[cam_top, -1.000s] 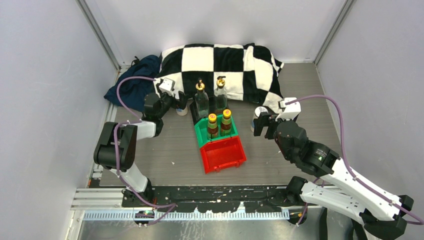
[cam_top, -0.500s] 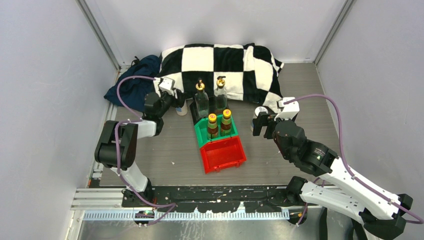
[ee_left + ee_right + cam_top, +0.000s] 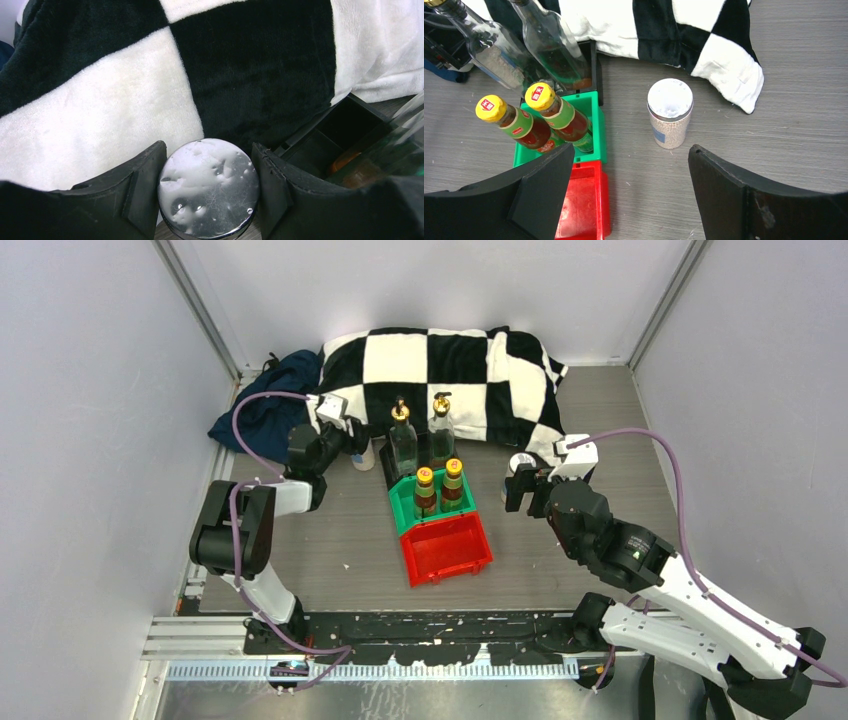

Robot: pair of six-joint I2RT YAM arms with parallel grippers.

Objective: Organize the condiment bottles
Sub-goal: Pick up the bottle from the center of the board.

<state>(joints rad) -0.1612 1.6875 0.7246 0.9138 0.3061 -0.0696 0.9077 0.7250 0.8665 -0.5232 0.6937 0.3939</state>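
Observation:
My left gripper [image 3: 350,448] [image 3: 208,152] is shut on a silver-lidded shaker jar [image 3: 364,456] [image 3: 209,187] standing beside the checkered blanket, left of the black bin [image 3: 345,120]. Two tall clear bottles with gold tops [image 3: 402,445] [image 3: 441,435] stand in that black bin. Two yellow-capped sauce bottles [image 3: 425,490] [image 3: 453,483] [image 3: 519,122] [image 3: 559,112] stand in the green bin [image 3: 596,130]. The second shaker jar [image 3: 520,465] [image 3: 669,120] stands on the table right of the bins. My right gripper [image 3: 519,490] [image 3: 631,152] is open just in front of it, not touching.
An empty red bin [image 3: 447,548] [image 3: 584,210] sits in front of the green one. A black-and-white checkered blanket [image 3: 450,360] lies across the back, with a dark blue cloth [image 3: 262,408] at its left. Walls enclose the table on three sides.
The left gripper and its jar have shifted very slightly toward the back. The right gripper has barely moved.

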